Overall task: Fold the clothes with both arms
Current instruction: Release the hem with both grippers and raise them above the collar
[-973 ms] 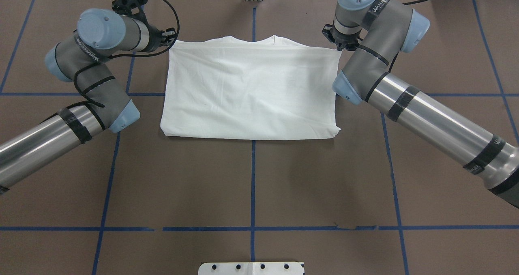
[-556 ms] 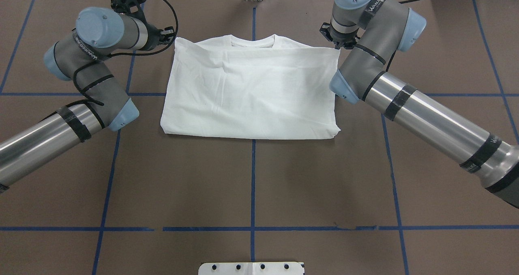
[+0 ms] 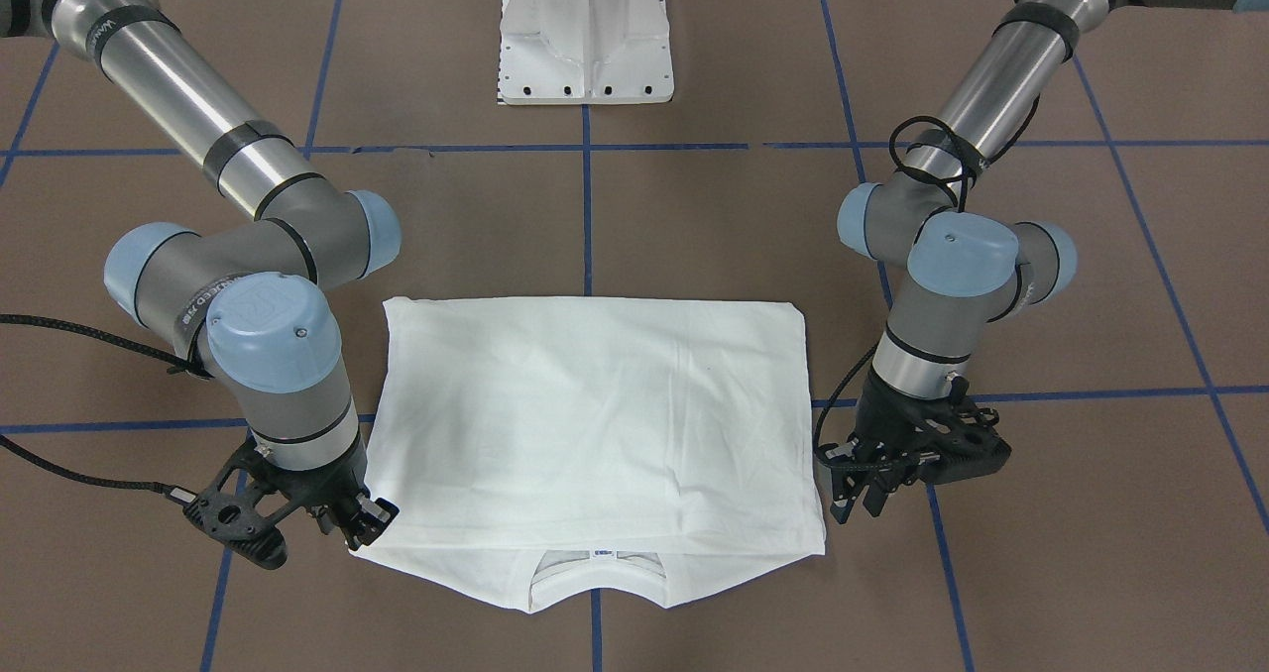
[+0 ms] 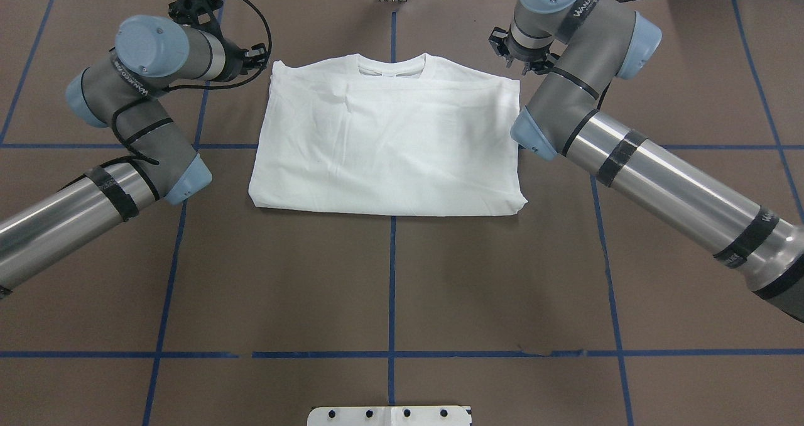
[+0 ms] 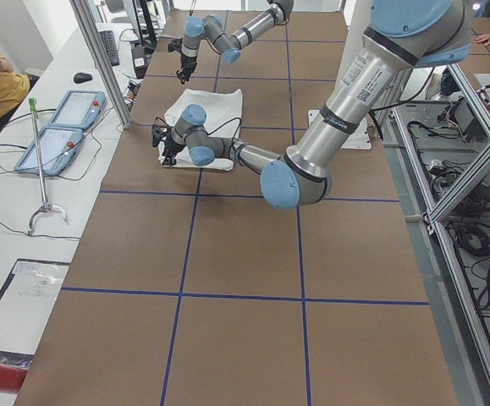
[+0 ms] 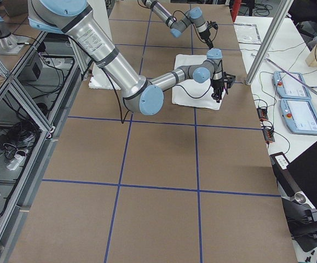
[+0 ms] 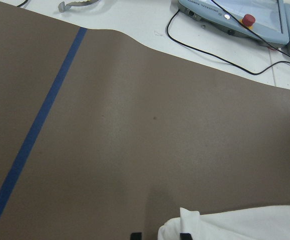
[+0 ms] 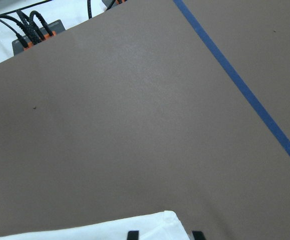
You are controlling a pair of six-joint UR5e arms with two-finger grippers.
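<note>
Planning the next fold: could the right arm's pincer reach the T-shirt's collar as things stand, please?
Probably yes: the right pincer sits open beside the T-shirt's corner, and the collar lies uncovered on that same edge, nothing between them.

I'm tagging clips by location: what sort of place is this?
Likely a robotics lab: teach pendants beside the table, aluminium framing, and a blue tape grid marked on it.

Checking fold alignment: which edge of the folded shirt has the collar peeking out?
The far edge of the white shirt, away from the robot's base: the collar shows beyond the folded-over layer there. The other three edges are plain.
</note>
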